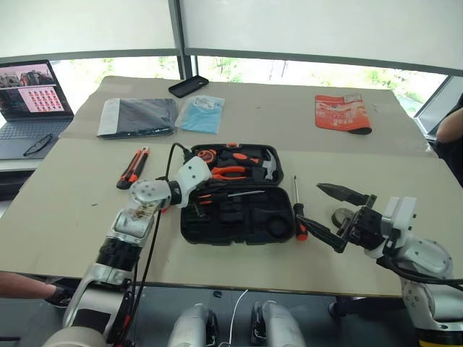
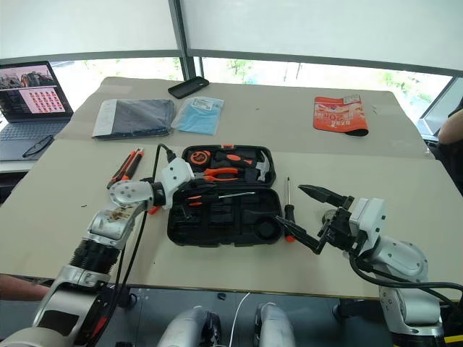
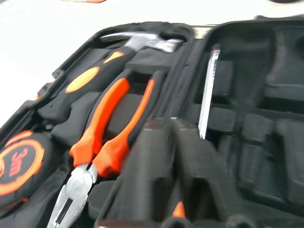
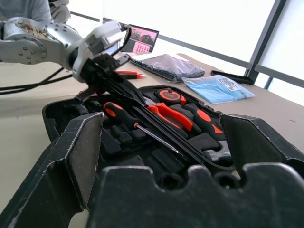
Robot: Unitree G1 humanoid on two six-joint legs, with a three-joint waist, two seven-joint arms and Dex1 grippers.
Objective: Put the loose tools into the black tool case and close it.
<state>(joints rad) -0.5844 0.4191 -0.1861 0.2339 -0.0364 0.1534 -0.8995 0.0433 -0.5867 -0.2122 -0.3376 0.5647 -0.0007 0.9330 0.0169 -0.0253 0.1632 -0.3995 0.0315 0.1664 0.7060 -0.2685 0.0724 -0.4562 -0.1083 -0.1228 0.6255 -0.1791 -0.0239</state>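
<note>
Lying open mid-table, black tool case (image 1: 231,217) clears every table (image 1: 65,217) edge.

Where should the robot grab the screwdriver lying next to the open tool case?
Probably by its orange-and-black handle, the thickest part. The screwdriver lies flat on the table right of the black tool case, handle toward the robot. Coming from above, fingers either side of the handle, looks best for the open right gripper nearby.

I see matt black moulded plastic on the tool case (image 1: 239,220), and bare shiny steel on the hammer head (image 1: 269,167) and screwdriver shaft (image 1: 294,189). The counter (image 1: 72,210) looks dull, smooth beige.
</note>
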